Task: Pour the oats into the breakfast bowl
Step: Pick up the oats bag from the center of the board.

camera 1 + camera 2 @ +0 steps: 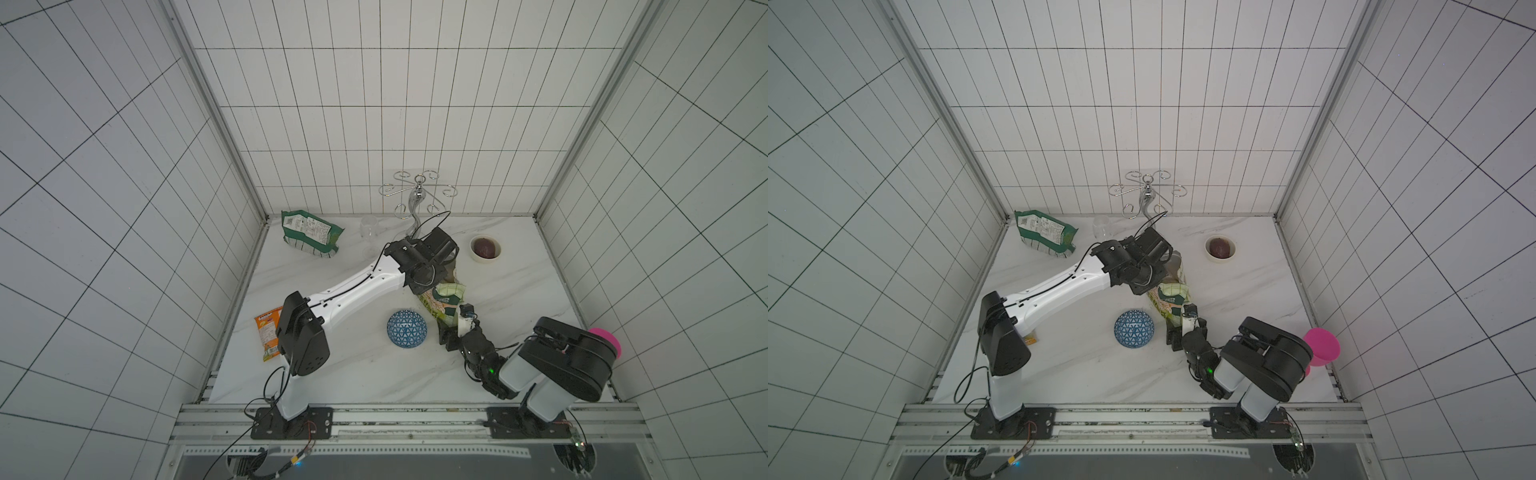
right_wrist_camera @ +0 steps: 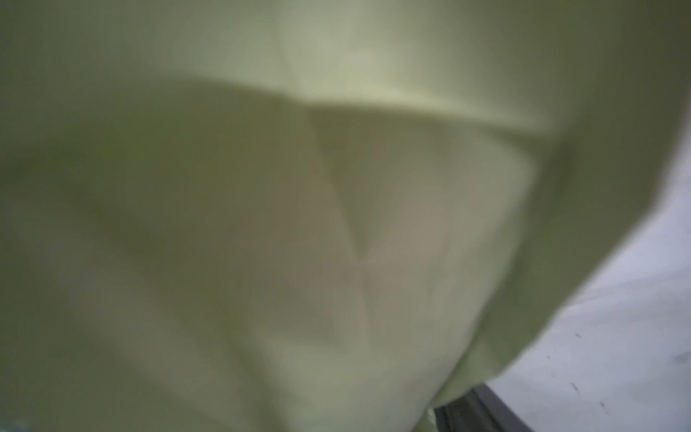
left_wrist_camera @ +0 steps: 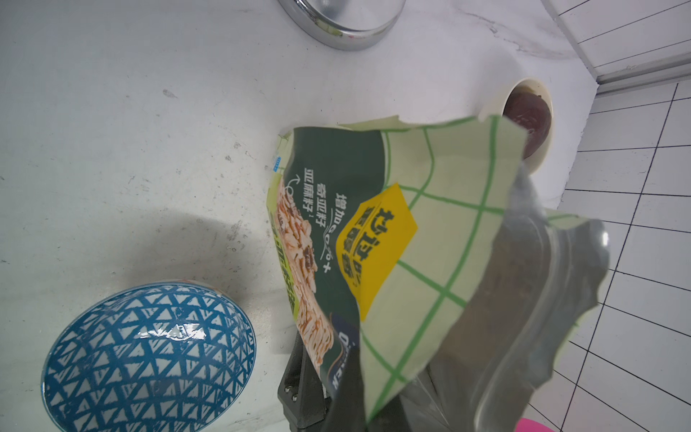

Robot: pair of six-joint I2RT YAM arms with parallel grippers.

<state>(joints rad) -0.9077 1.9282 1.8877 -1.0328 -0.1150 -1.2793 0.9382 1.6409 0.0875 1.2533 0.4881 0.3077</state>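
The oats bag [image 1: 442, 301] is standing roughly upright near the middle of the marble worktop [image 1: 374, 374], just beside the breakfast bowl [image 1: 406, 329] and a little farther back, on the bowl's right. The left arm is reaching across from its base, and the left claw [image 1: 435, 279] is sitting shut at the bag's torn-open top. The left wrist view is showing the silver lining of that bag [image 3: 374, 232] gaping close to the lens.

The right claw [image 1: 456, 325] is sitting at the bag's lower end with a finger on either side. The right wrist view is filled by blurred pale green (probably the bag's side), so whether the fingers are pressing it I cannot tell.

The bowl is showing its blue triangle-patterned inside in both top views.

Farther back, a white bowl [image 1: 485, 248] is holding something dark brown, a dark green bag [image 1: 309, 235] is lying flat, and a chrome rack [image 1: 417, 193] is standing by the wall.
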